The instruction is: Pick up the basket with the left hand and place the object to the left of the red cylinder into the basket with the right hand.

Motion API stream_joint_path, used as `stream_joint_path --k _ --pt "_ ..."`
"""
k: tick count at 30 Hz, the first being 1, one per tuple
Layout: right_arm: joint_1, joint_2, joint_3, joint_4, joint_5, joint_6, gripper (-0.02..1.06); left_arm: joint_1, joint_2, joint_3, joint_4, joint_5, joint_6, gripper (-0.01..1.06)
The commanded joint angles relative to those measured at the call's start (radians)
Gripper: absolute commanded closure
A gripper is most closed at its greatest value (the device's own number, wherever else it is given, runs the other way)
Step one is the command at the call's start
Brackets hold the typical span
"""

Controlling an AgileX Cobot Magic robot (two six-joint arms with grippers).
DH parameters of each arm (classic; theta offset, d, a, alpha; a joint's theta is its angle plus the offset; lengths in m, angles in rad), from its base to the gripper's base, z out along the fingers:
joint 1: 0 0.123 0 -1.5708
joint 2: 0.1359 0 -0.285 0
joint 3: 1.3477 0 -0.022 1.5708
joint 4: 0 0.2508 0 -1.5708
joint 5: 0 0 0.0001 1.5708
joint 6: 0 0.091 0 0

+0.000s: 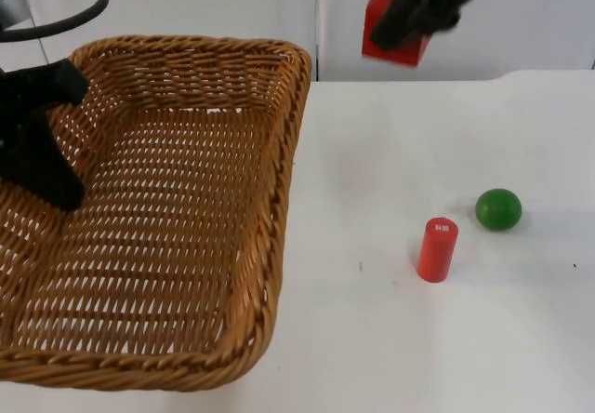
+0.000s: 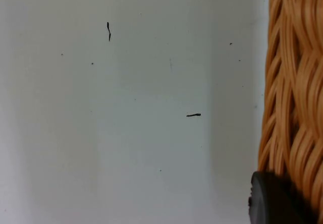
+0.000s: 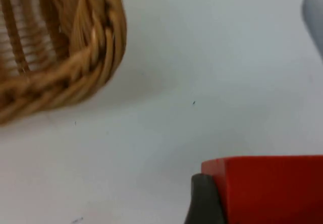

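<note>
Above table, fingers [image 1: 402, 24] clamp red block [image 1: 383, 22].

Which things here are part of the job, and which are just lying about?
In the job:
basket, held by left gripper
red block, held by right gripper
red cylinder, the marker

Lying about:
green ball

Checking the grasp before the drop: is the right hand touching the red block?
Touching. In the right wrist view a black fingertip presses against the red block; the top view shows the right hand gripping it.
</note>
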Motion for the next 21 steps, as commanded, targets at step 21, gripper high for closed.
stream_joint_path --k 21 --pt "0.002 -0.172 -0.006 -0.004 0.209 0.183 1.05 -0.002 -0.017 -0.001 -0.017 0.004 -0.007 1.05"
